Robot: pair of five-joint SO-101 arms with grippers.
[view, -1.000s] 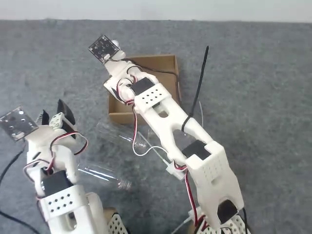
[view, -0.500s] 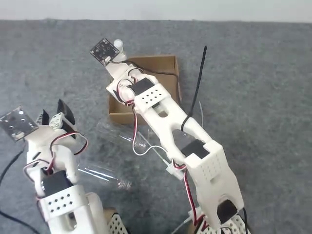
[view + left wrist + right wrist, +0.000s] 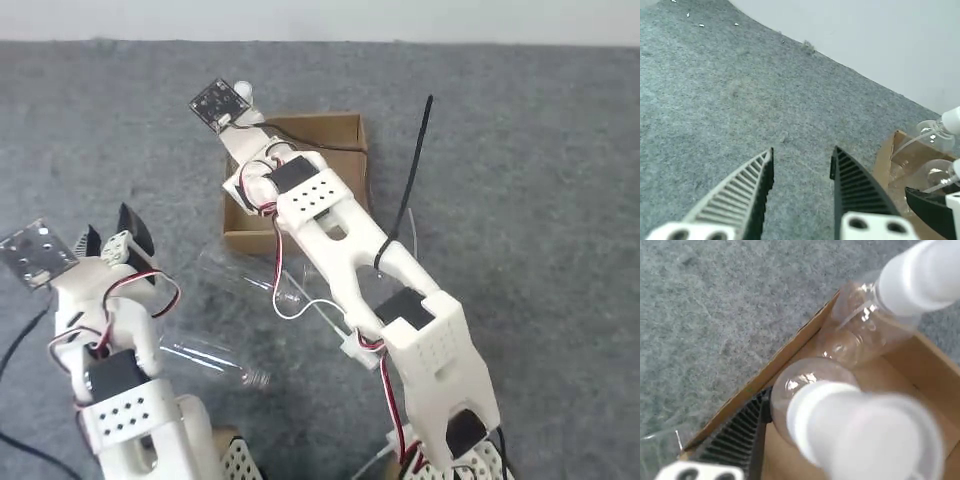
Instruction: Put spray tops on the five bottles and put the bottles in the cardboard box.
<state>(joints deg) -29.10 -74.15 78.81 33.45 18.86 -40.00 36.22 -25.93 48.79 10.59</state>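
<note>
ROOM: table (image 3: 520,200) open right of and beyond the cardboard box (image 3: 345,135); loose bottle (image 3: 215,358) lies by left arm, second loose bottle (image 3: 235,272) near the box's front wall | RIGHT: arm stretched out, right hand (image 3: 790,410) part open at spray-topped bottle (image 3: 805,382) over the box, beside a standing topped bottle (image 3: 860,325) | LEFT: left hand (image 3: 803,150) apart over bare table

We record a clear plastic bottle with a white spray top (image 3: 840,415) over the interior of the brown cardboard box (image 3: 790,352). A second clear, white-topped bottle (image 3: 865,325) sits just beyond it, near the box wall. Grey carpet (image 3: 715,305) lies outside the box.
</note>
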